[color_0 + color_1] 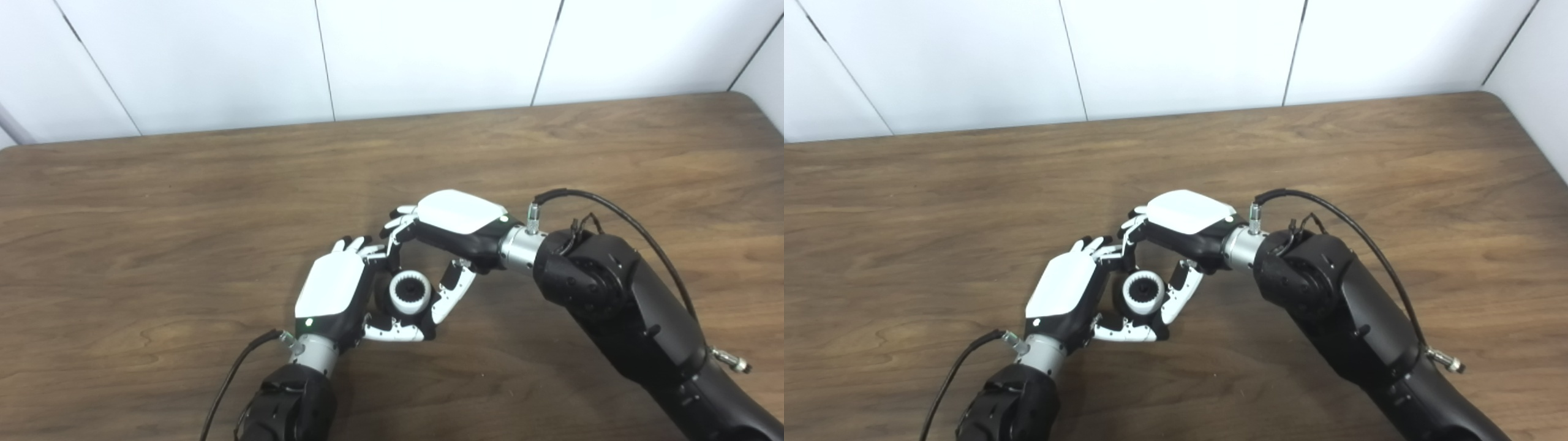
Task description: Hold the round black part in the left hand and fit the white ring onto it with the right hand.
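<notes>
Showing wood-grain brown on the surface [184, 202], smooth with a soft low sheen. Looking like glossy white plastic on the back shell of the left hand [334, 288] and the right hand [456, 214], with matt black plastic beneath and bright brushed metal at both wrists. Appearing as matt white plastic, toothed inside, on the white ring [408, 292], seated against the dull round black part [384, 294]. Gleaming faintly on smooth white wall panels [429, 55].

A brown wooden table [184, 202] with dark grain filled most of the view — its rounded far right corner showed. Behind it stood a white panelled wall [429, 55], split by thin dark seams — some slanted.
</notes>
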Controlling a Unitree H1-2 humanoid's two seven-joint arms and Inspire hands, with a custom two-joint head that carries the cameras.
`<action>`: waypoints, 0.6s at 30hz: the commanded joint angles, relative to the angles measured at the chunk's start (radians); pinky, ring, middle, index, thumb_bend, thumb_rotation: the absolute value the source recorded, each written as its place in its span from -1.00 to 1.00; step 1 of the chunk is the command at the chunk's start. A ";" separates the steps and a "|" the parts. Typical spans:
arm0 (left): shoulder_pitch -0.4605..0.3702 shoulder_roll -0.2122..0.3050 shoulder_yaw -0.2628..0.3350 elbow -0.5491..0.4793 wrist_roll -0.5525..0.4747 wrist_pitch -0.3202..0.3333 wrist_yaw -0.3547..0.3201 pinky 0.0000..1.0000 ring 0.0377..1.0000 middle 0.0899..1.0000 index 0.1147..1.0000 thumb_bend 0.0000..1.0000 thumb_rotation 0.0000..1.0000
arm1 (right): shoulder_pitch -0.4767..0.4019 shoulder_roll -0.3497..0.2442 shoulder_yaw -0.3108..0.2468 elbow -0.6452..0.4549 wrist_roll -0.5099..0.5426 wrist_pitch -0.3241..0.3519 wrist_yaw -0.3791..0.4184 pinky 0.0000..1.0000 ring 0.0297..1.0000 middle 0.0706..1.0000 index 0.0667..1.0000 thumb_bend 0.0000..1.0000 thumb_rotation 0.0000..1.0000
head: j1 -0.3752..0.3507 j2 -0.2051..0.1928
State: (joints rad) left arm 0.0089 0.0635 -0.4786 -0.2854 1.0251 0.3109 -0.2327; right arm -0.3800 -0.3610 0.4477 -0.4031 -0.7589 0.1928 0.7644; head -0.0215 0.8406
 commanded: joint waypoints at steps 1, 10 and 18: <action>0.013 0.007 -0.015 0.041 0.010 0.025 -0.052 1.00 0.88 0.60 -0.17 0.04 -0.89 | -0.033 0.000 -0.007 -0.025 -0.004 -0.005 -0.001 0.74 0.90 0.73 0.40 0.98 -0.37 | -0.005 0.003; 0.014 0.007 -0.014 0.040 0.008 0.024 -0.050 1.00 0.87 0.61 -0.17 0.04 -0.89 | -0.037 -0.003 -0.014 -0.028 0.002 -0.006 0.005 0.75 0.90 0.73 0.39 0.97 -0.37 | -0.004 0.005; 0.016 0.006 -0.012 0.046 0.006 0.024 -0.046 1.00 0.87 0.61 -0.17 0.04 -0.89 | -0.043 -0.014 -0.058 -0.046 0.025 0.029 0.014 0.74 0.92 0.74 0.38 0.95 -0.38 | -0.006 0.005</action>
State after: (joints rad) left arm 0.0091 0.0634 -0.4784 -0.2854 1.0253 0.3110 -0.2327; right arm -0.3808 -0.3621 0.4120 -0.4095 -0.7458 0.2229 0.7833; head -0.0261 0.8437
